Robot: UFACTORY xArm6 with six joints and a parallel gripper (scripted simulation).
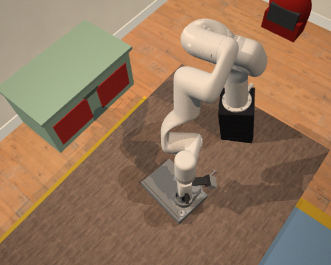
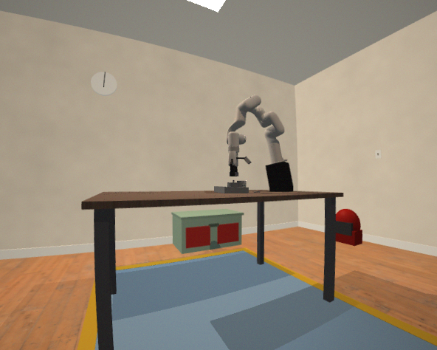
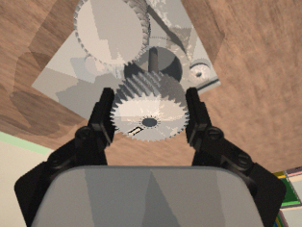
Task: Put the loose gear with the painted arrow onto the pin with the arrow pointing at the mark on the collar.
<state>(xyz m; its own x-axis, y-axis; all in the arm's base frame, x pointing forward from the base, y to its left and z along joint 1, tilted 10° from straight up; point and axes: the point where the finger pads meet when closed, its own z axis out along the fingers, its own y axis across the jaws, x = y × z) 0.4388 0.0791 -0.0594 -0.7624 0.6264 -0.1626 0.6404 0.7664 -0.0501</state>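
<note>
Above a brown wooden table (image 2: pixel 166 198) in a beige-walled room, jaws grip the gear (image 3: pixel 149 112).

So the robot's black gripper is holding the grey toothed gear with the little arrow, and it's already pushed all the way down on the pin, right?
Not quite. The black gripper does hold the grey toothed gear with the arrow, but the wrist view shows it above the thin grey pin, not yet on it.
</note>
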